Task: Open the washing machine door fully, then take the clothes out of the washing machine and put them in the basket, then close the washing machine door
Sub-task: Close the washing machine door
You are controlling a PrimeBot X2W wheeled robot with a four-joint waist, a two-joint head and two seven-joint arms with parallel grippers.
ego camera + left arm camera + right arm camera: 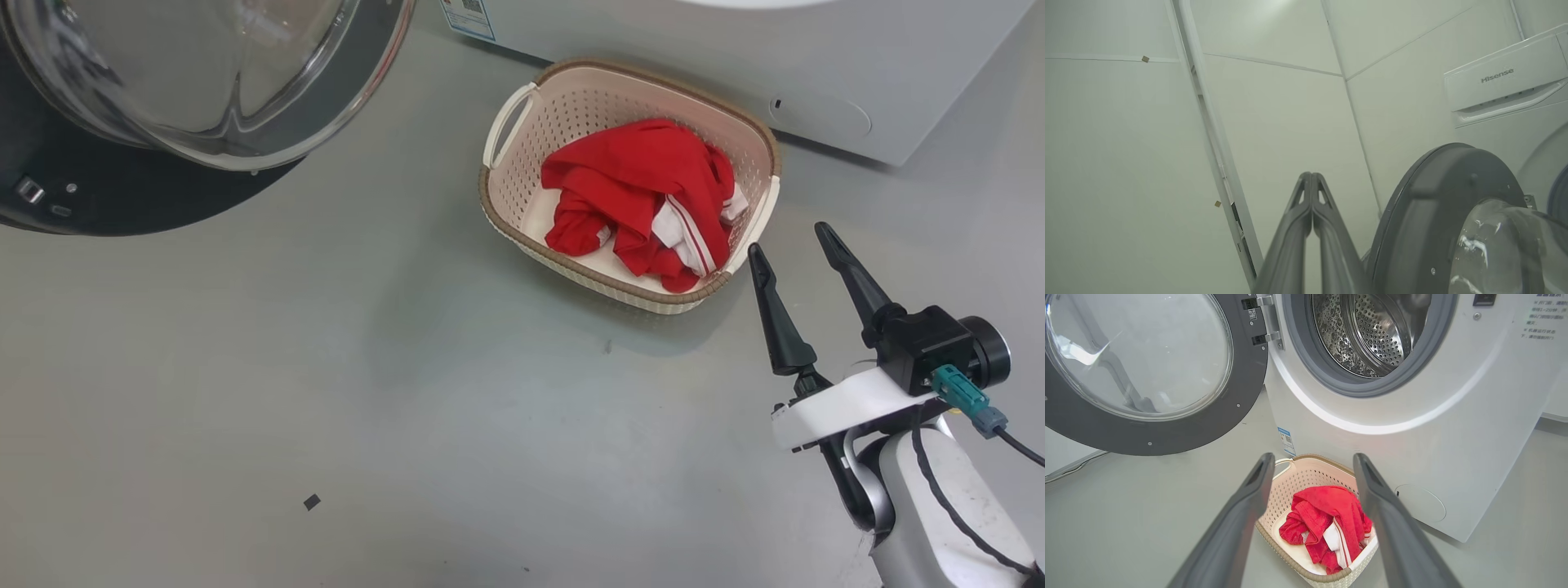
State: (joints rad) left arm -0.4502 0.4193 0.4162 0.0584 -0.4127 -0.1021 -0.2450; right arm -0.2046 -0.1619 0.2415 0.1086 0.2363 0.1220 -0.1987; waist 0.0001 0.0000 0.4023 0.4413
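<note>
The clothes (645, 192) lie in the basket (571, 102) as one crumpled red heap with a white panel and striped trim facing up. The heap occupies the middle and right part of the basket; bare cream bottom shows on the left side. No part of the fabric hangs over the brown rim.

The basket stands on the grey floor (326, 367), directly in front of the washing machine (1412, 457) and just beside its lower front panel. A small blue sticker (1287, 441) sits on the front corner of the machine, near the basket's loop handle.

The round mouth of the machine is uncovered. The perforated steel drum (1372, 339) shows through it, and no fabric shows in the visible part.

The washing machine door (1167, 433) is swung wide on its hinge, to the left of the mouth in the right wrist view. Its grey inner ring and bulging glass bowl face the camera.

The right gripper (786, 237) hangs over the floor, just beside the right end of the basket. Its fingers are spread apart and hold nothing.

The left gripper (1311, 175) is beside the edge of the door, pointing toward a pale panelled wall (1274, 122). Its fingers are pressed together with nothing between them. Contact with the door cannot be determined.
</note>
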